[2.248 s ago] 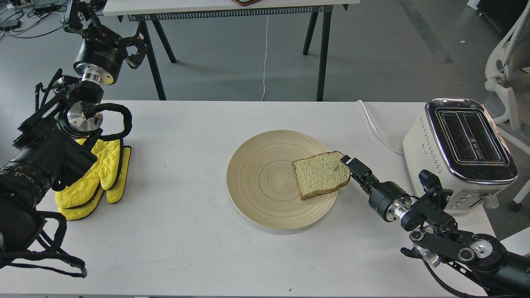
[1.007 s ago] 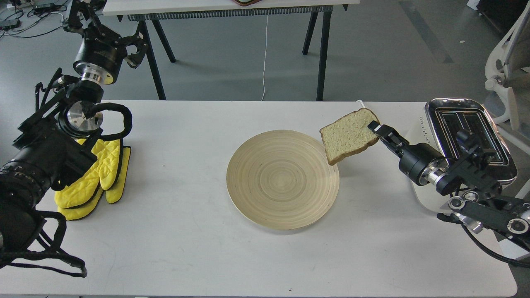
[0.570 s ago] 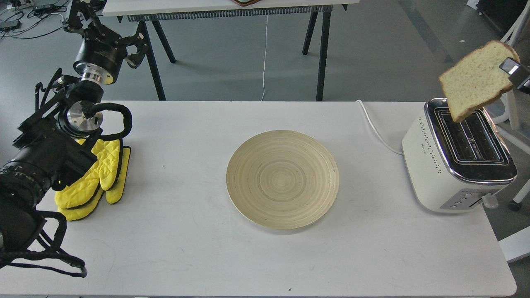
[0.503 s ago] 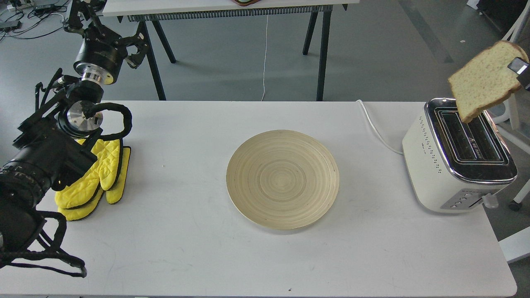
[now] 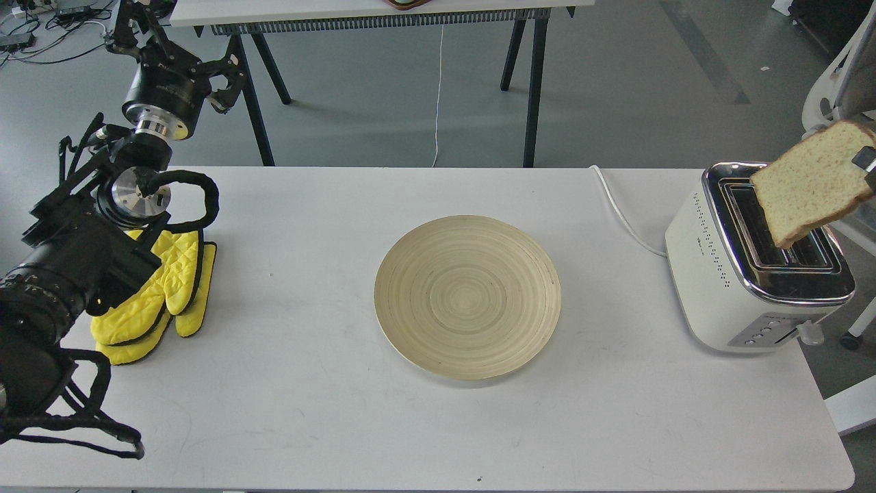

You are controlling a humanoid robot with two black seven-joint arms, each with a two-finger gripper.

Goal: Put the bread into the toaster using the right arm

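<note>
One slice of bread (image 5: 814,181), apparently pinched by the right gripper (image 5: 868,164) at the frame's right edge, hangs tilted over the toaster (image 5: 712,274); next, square it and lower it into a slot.

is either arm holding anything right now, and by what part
The right gripper holds the bread slice by its upper right crust edge, above the toaster. The left gripper holds nothing.

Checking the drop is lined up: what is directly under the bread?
The toaster's chrome top and open slots lie under the tilted bread, whose low corner covers part of them. Inside the slots cannot be seen.
</note>
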